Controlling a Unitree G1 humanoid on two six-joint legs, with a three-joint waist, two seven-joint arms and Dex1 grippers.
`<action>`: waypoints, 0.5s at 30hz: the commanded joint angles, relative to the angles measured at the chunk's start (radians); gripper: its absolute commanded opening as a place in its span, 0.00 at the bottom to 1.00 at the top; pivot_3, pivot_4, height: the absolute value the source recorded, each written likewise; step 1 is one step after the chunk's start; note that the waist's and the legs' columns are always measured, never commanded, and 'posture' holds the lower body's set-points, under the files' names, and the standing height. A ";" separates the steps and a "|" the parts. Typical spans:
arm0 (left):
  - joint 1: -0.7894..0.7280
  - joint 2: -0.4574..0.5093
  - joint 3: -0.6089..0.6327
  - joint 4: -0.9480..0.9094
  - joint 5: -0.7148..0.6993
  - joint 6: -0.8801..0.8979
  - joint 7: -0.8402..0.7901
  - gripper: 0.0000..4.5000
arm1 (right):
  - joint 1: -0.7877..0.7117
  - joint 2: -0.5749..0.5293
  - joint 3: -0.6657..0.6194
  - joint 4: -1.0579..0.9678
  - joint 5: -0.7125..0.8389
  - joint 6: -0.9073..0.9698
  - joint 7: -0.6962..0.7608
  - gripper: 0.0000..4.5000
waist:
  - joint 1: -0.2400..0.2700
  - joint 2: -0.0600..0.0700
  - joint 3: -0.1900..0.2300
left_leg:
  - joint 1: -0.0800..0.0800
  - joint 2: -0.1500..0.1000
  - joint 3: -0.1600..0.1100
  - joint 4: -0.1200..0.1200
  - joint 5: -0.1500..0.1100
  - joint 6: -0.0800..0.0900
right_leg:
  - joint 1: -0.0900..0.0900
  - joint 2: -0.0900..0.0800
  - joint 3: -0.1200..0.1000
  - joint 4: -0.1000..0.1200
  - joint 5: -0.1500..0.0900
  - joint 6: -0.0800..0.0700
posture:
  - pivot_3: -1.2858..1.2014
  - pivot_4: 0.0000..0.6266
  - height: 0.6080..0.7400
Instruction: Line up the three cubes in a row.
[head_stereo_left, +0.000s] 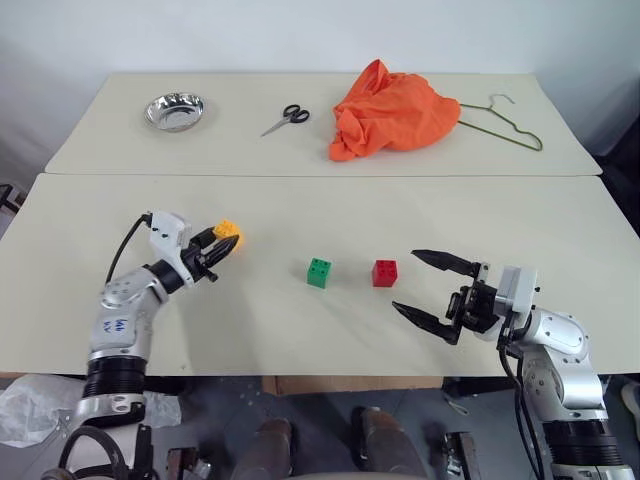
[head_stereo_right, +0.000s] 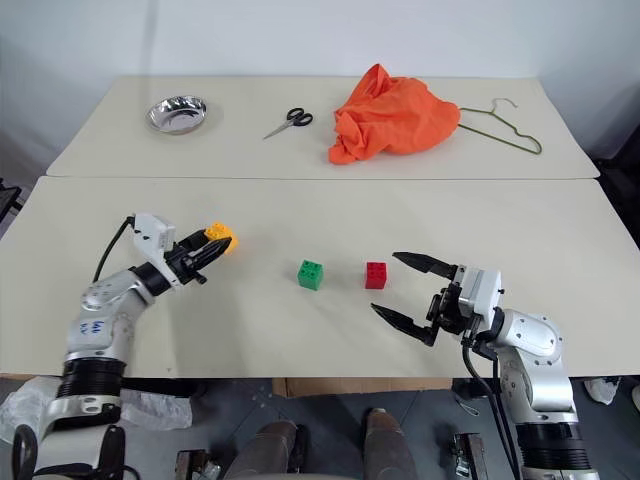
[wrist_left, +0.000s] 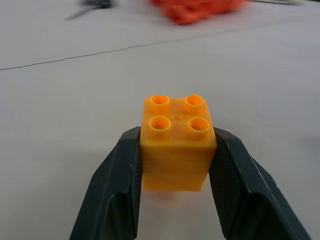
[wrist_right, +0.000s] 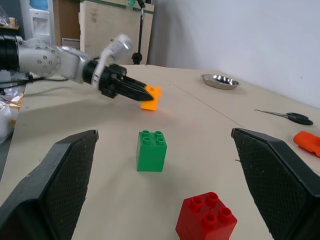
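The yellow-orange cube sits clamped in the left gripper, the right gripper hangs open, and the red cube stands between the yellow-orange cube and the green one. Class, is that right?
Not quite. The green cube is the middle one, between the yellow-orange cube and the red cube, as the left eye view shows. The rest holds: the left gripper is clamped on the yellow-orange cube and the right gripper hangs open.

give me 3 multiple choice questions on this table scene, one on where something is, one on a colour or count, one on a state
1. Where does the green cube stand?
A. between the yellow-orange cube and the red cube
B. inside the metal bowl
C. under the orange cloth

2. How many cubes are on the table?
A. two
B. three
C. five

3. What state is the left gripper in?
A. wide open
B. shut on the yellow-orange cube
C. shut on the scissors

Answers: 1 A, it sits between the other two. 2 B, one of each colour. 3 B, the left wrist view shows both fingers against the cube's sides.
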 joint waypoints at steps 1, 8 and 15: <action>-0.007 0.084 -0.039 -0.059 -0.098 -0.034 -0.343 0.33 | 0.014 -0.033 -0.028 -0.046 0.012 0.003 0.001 1.00 | 0.001 0.000 0.000 | 0.000 0.000 0.000 0.000 0.000 0.000 | 0.000 0.000 0.000 0.000 0.000 0.000 | 0.52 0.24 1.00; -0.207 0.139 -0.217 0.326 0.104 -0.380 -0.657 0.33 | 0.023 -0.053 -0.042 -0.040 0.010 -0.003 0.000 1.00 | 0.004 0.000 0.000 | 0.000 -0.001 0.000 0.000 0.000 0.000 | 0.001 0.002 -0.001 -0.002 0.000 0.000 | 0.52 0.24 1.00; -0.435 0.039 -0.241 0.710 0.205 -0.562 -0.639 0.33 | 0.099 -0.086 -0.079 -0.106 0.027 0.020 -0.016 1.00 | 0.004 0.000 0.000 | -0.001 -0.004 0.001 0.001 0.000 0.004 | -0.001 0.003 -0.001 0.002 0.000 0.001 | 0.52 0.24 1.00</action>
